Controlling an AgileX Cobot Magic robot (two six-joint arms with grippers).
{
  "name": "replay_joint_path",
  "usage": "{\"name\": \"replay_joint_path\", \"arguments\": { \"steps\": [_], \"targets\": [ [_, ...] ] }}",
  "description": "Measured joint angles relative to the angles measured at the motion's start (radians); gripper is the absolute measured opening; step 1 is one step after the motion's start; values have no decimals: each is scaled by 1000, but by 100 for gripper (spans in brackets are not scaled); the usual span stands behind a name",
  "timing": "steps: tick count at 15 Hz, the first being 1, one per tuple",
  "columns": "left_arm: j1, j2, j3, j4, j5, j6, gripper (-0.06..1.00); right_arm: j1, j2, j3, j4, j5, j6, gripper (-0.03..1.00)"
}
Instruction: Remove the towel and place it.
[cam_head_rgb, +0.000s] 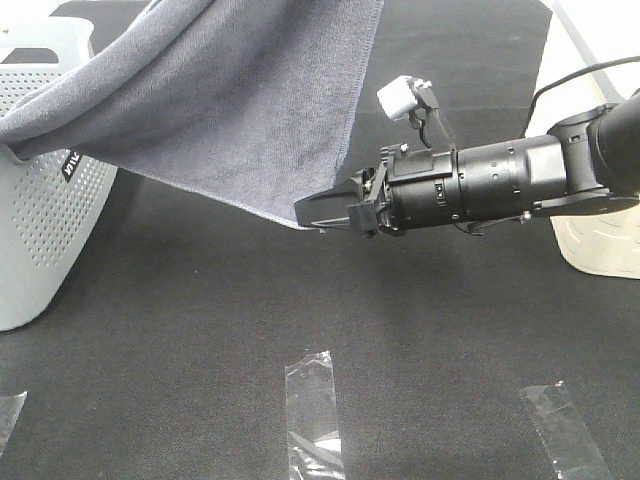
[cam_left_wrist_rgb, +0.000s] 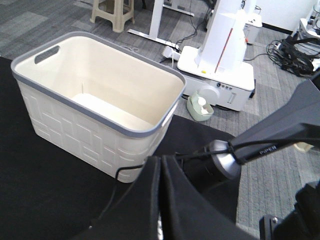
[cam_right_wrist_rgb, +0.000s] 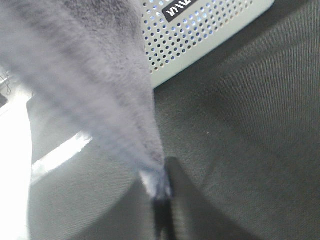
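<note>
Right fingers clamped on the towel's corner

The right gripper (cam_head_rgb: 306, 214) has its fingers pressed together on the lower corner of the towel (cam_head_rgb: 230, 90), above the black table (cam_head_rgb: 200, 330); the grey cloth stretches back over the rim of the perforated white basket (cam_head_rgb: 40, 230); the left gripper (cam_left_wrist_rgb: 161, 165) is closed on the towel, near a cream basket (cam_left_wrist_rgb: 100, 90).

Fuzzy matt nap on the slate-grey terry-cloth towel (cam_head_rgb: 230, 90); smooth perforated plastic on the white laundry basket (cam_head_rgb: 40, 240); black table cloth (cam_head_rgb: 200, 330) matt and finely woven; clear tape strips (cam_head_rgb: 312, 400) gleaming glossy.
</note>
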Motion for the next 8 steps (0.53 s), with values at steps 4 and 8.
{"name": "replay_joint_path", "arguments": {
  "steps": [4, 8],
  "targets": [
    [0, 0, 0, 82, -76, -29, 0, 0, 0, 0, 0, 0, 174, 0],
    [0, 0, 0, 327, -102, -189, 0, 0, -28, 0, -1, -7, 366, 0]
  ]
}}
